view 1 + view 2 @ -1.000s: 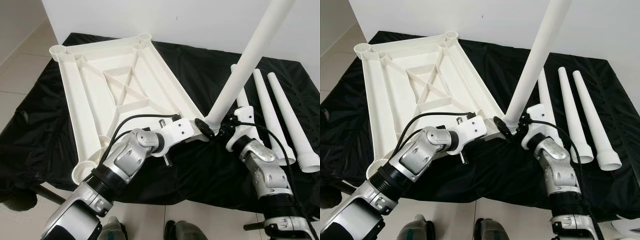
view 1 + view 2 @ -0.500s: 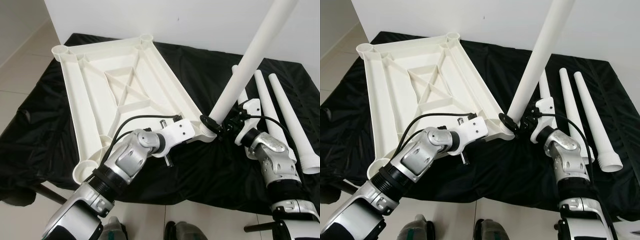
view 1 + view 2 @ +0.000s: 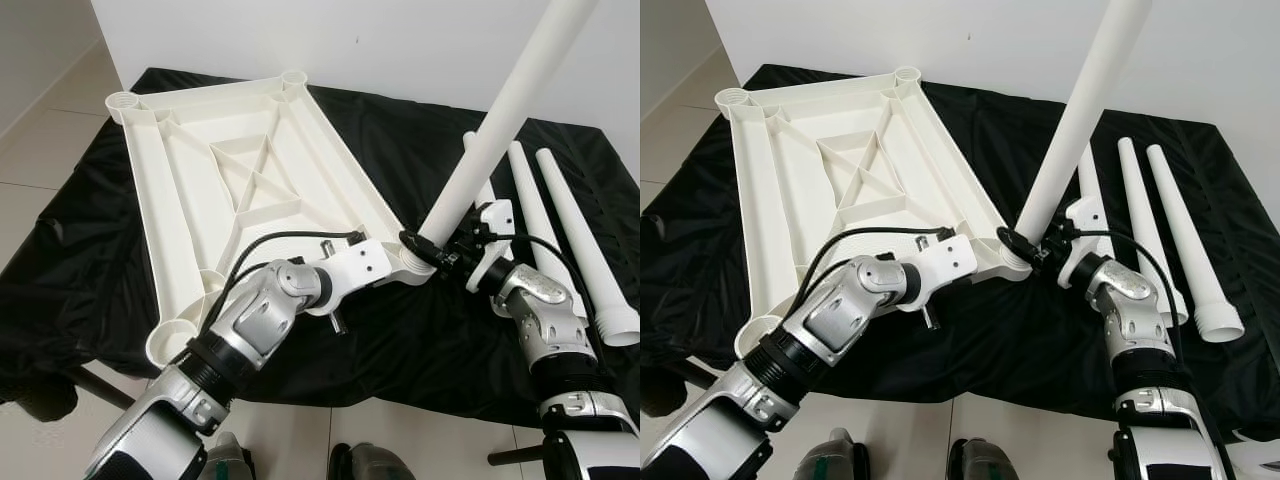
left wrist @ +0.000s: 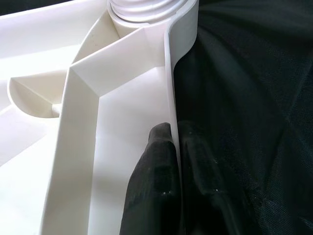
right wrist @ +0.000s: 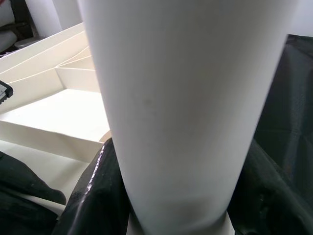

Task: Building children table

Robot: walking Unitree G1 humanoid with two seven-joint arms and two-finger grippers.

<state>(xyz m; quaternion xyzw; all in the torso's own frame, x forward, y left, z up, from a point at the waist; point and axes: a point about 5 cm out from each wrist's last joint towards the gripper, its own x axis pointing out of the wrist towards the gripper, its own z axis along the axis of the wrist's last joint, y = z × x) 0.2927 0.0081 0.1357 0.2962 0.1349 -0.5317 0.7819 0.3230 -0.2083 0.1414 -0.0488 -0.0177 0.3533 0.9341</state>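
A low surface draped in a crinkled black plastic cloth (image 3: 90,250) is carrying everything, its edges hanging down toward the pale tiled floor (image 3: 40,160) and its far side running along a white wall (image 3: 330,40). A large white plastic children's tabletop (image 3: 220,180) is lying upside down on the left part of the cloth, ribbed underside facing up, with round leg sockets at its corners. On the right part, long tapered white plastic table legs (image 3: 580,240) are lying side by side, just beside one another, wide ends pointing toward the near edge.
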